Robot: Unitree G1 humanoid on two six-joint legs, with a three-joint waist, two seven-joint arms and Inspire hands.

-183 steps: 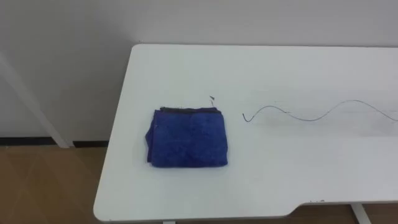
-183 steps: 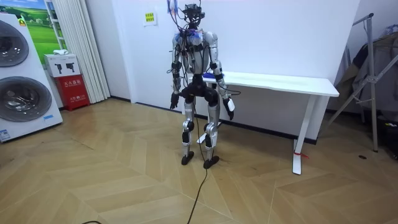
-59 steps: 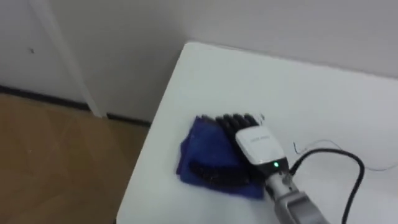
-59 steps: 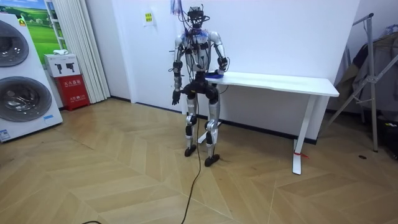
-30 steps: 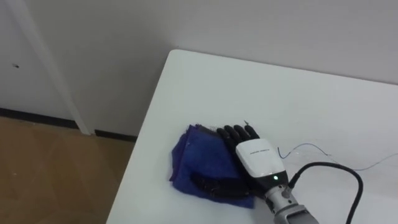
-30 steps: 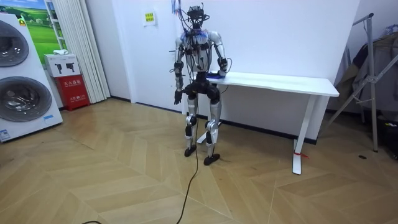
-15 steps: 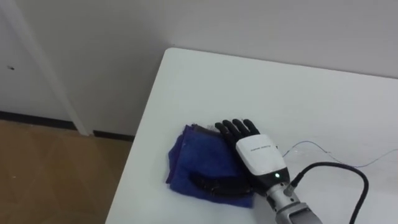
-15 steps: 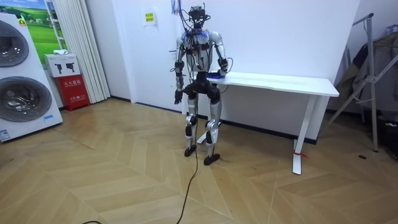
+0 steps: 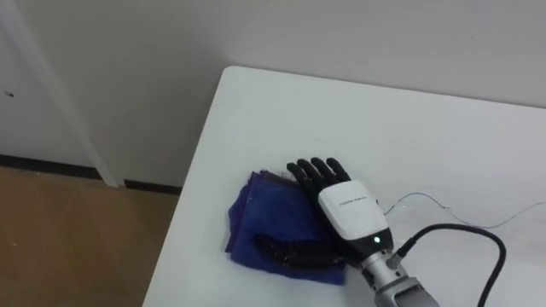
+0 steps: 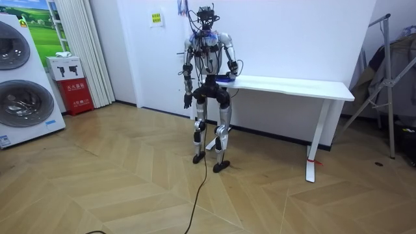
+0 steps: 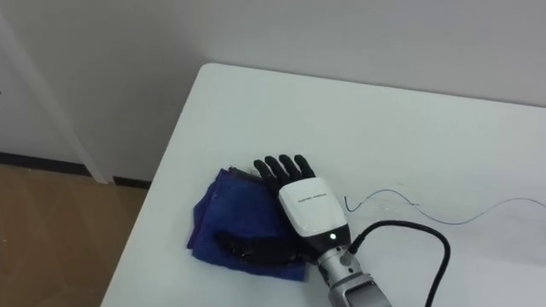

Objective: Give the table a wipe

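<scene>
Right hand (image 9: 345, 213): glossy white shell over the back with small dark print, black fingers and thumb, tiny green light lit near the wrist. Wrist is ribbed grey metal, forearm grey. Thick black cable loops off the wrist to the right. Room view: silver-grey torso and limbs, dark joints, black head rig, coloured wires at chest.

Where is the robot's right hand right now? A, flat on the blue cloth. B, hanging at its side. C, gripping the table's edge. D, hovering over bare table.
A: the right hand lies with straight fingers on the blue cloth, near the corner of the white table.
</scene>
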